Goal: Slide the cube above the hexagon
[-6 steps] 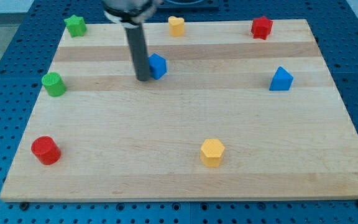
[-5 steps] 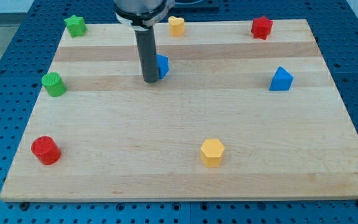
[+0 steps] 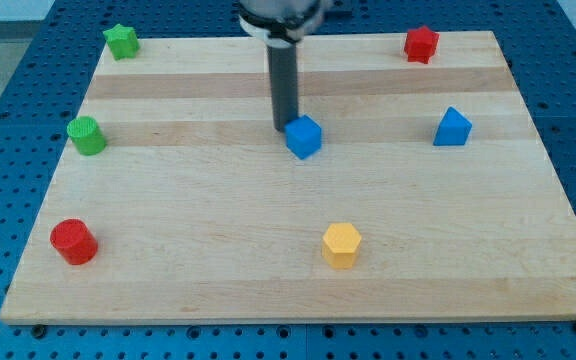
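Note:
The blue cube (image 3: 304, 137) lies near the middle of the wooden board (image 3: 168, 210), a little above centre. The yellow hexagon (image 3: 341, 245) lies below it and slightly to the view's right, near the board's bottom edge. My tip (image 3: 284, 127) touches the cube's upper left side. The rod rises straight up from there and hides the yellow block that stood at the board's top edge.
A blue triangular block (image 3: 452, 127) lies at the right. A red star-like block (image 3: 421, 43) is at the top right, a green star-like block (image 3: 121, 40) at the top left. A green cylinder (image 3: 86, 135) and a red cylinder (image 3: 73, 242) lie at the left.
My tip has moved to the view's right and slightly down, pushing the blue cube with it towards the board's middle. The rod now covers the yellow block at the top.

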You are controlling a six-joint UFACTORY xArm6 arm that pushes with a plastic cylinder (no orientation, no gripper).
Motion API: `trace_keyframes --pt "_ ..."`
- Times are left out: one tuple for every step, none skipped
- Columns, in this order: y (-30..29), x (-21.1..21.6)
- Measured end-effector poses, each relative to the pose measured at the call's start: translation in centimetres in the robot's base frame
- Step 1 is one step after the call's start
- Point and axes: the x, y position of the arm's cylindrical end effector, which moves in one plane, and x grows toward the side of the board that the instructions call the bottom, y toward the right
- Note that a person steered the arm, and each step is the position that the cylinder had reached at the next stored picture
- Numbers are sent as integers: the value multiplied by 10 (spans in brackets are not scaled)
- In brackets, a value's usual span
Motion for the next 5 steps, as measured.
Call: trace_keyframes --pt "6 23" --pt "-2 16" --pt "-22 12" --pt "8 52" --pt "66 95"
